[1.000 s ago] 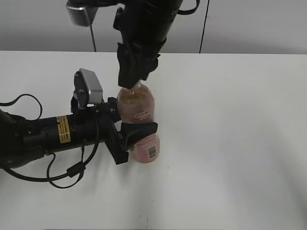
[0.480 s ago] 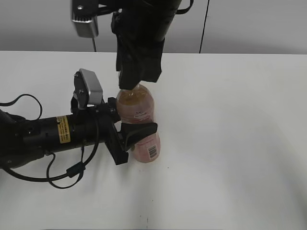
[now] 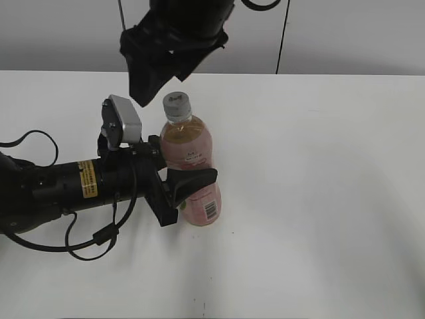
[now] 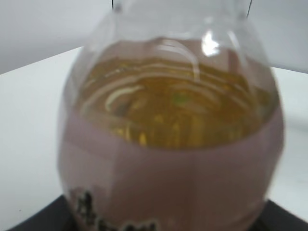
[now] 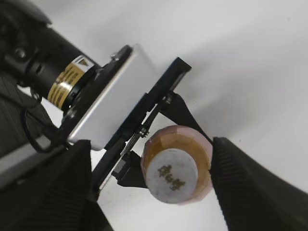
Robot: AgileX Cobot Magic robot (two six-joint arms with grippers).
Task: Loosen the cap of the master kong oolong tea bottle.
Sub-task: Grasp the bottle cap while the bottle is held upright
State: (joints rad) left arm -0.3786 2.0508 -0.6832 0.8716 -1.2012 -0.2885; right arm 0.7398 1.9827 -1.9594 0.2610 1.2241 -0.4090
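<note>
The master kong oolong tea bottle (image 3: pixel 190 149) stands upright on the white table, with amber-pink tea, a pink label and a barcode. Its white cap (image 3: pixel 178 102) sits on the neck, uncovered. My left gripper (image 3: pixel 190 182) is shut on the bottle's middle from the left. In the left wrist view the bottle (image 4: pixel 168 134) fills the frame, with the left gripper's (image 4: pixel 163 220) dark jaws at the bottom corners. My right gripper (image 3: pixel 163 74) hangs open above and left of the cap, not touching it. The right wrist view looks down on the cap (image 5: pixel 172 176) between the spread fingers of the right gripper (image 5: pixel 153 182).
The white table (image 3: pixel 319 199) stretches right and in front of the bottle. The left arm with its silver wrist camera (image 3: pixel 123 123) and cables lies along the table at the left. A grey wall stands behind the table.
My right gripper was down around the cap. It has let go, opened and lifted up and to the left, so the cap now shows. The left gripper and bottle have not moved.
</note>
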